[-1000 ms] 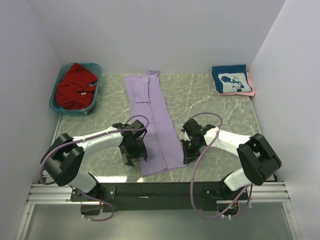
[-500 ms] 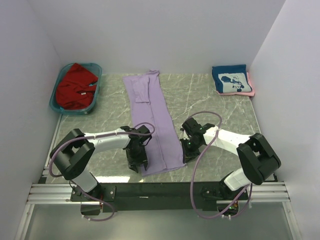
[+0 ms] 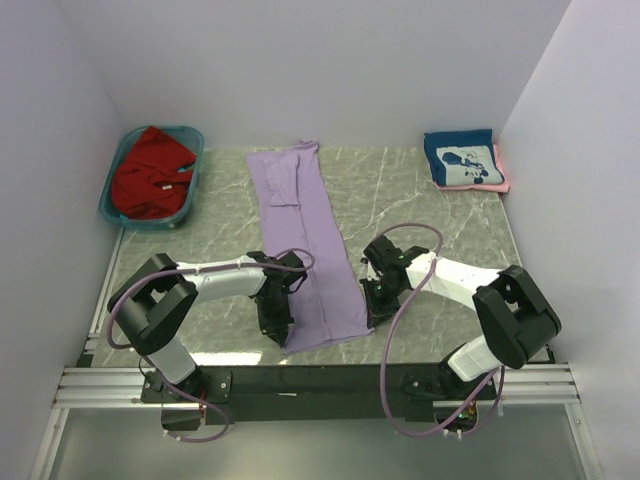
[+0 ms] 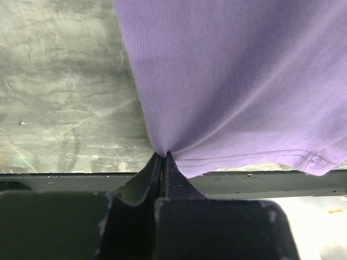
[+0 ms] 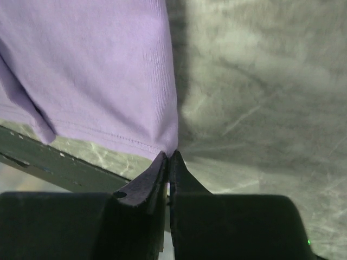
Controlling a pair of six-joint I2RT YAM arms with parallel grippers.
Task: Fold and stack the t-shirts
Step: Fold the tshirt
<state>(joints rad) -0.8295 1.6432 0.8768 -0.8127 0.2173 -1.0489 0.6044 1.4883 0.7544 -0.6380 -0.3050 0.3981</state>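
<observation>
A lavender-purple t-shirt (image 3: 305,235) lies folded into a long strip down the middle of the table. My left gripper (image 3: 279,333) is shut on its near left hem corner (image 4: 162,153). My right gripper (image 3: 371,318) is shut on the near right hem corner (image 5: 169,153). The cloth puckers into both pairs of jaws. A red t-shirt (image 3: 150,172) lies crumpled in the teal tub (image 3: 110,214) at the far left. A folded navy t-shirt with a white graphic (image 3: 462,158) rests on a pink one (image 3: 501,172) at the far right.
White walls close in the table on three sides. A black rail (image 3: 320,380) runs along the near edge just short of both grippers.
My left gripper slid onto the shirt's near left corner and closed on it. The right gripper stayed shut on its corner.
</observation>
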